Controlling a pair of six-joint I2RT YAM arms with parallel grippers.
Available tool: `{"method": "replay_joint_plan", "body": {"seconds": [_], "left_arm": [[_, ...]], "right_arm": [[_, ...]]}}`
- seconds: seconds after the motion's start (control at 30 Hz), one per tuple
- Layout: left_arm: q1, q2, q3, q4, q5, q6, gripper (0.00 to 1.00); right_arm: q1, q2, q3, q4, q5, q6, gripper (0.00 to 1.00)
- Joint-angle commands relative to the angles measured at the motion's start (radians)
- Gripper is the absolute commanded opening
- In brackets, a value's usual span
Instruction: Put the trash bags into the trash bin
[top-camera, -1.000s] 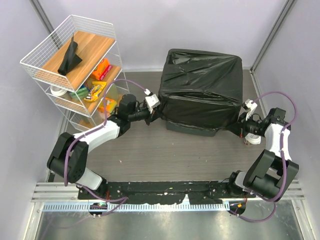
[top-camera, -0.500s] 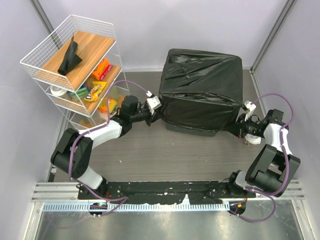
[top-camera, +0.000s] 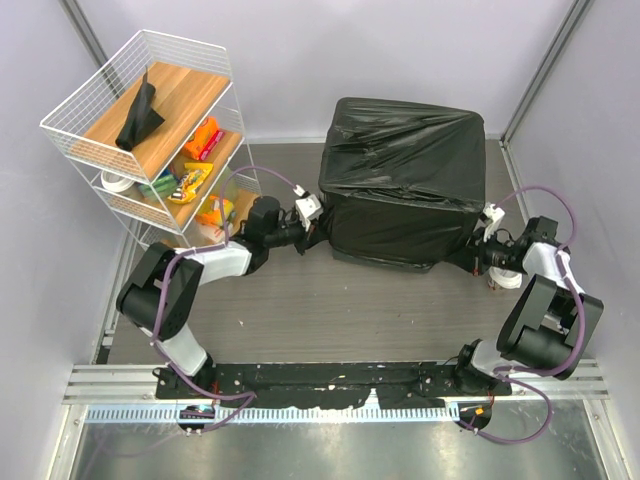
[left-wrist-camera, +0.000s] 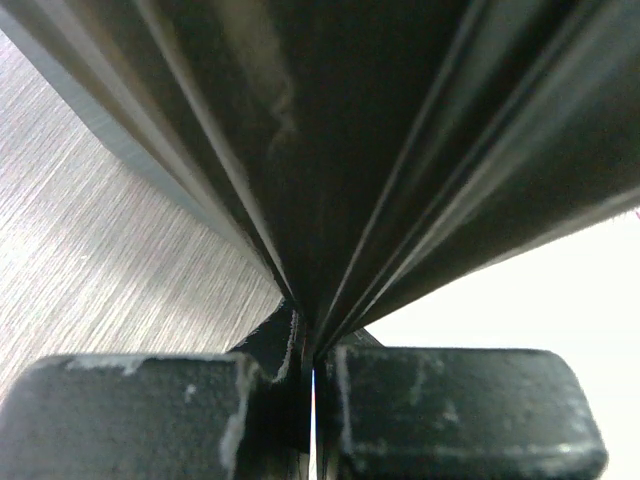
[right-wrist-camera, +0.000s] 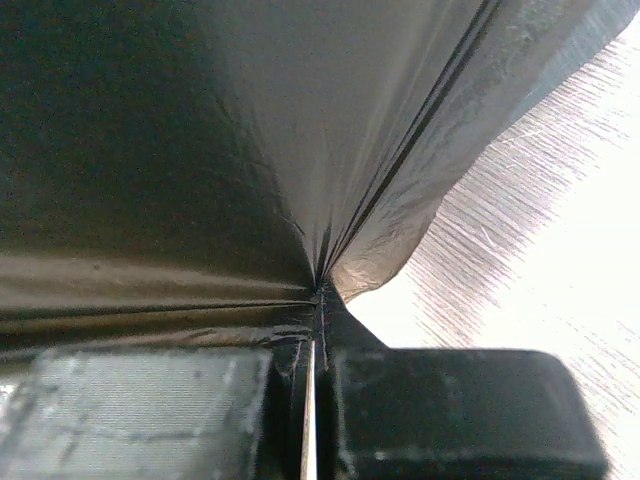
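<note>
1. Bag and bin. I see one large black trash bag draped over the trash bin, which stands at the far centre-right of the table. The film covers the top and sides of the bin. Only a dark strip of the bin shows below the bag's near hem.

2. Left arm. The left gripper sits at the bin's left side, low on the wall. In the left wrist view its fingers are pressed together with a pleat of black film pinched between them. The folds fan upward from that pinch.

3. Right arm. The right gripper sits at the bin's near right corner, also low. In the right wrist view its fingers are closed on a gathered point of the bag, and creases radiate from the clamp.

4. Surroundings. A white wire rack stands at the far left, well apart from the bin. A folded black bag lies on its wooden top shelf. Snack packets lie on the shelf below.
</note>
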Motion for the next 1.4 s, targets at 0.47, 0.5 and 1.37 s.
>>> {"method": "replay_joint_plan", "body": {"seconds": [0.47, 0.5, 1.37], "left_arm": [[0.024, 0.137, -0.002, -0.128, -0.168, -0.072, 0.00], [0.024, 0.146, 0.005, -0.128, -0.174, -0.078, 0.00], [-0.021, 0.306, 0.015, -0.073, -0.269, -0.256, 0.00]], "right_arm": [[0.055, 0.073, -0.034, 0.158, 0.317, -0.035, 0.01], [0.057, 0.078, -0.037, 0.161, 0.322, -0.036, 0.01], [0.063, 0.102, -0.129, 0.335, 0.472, 0.013, 0.01]]}}
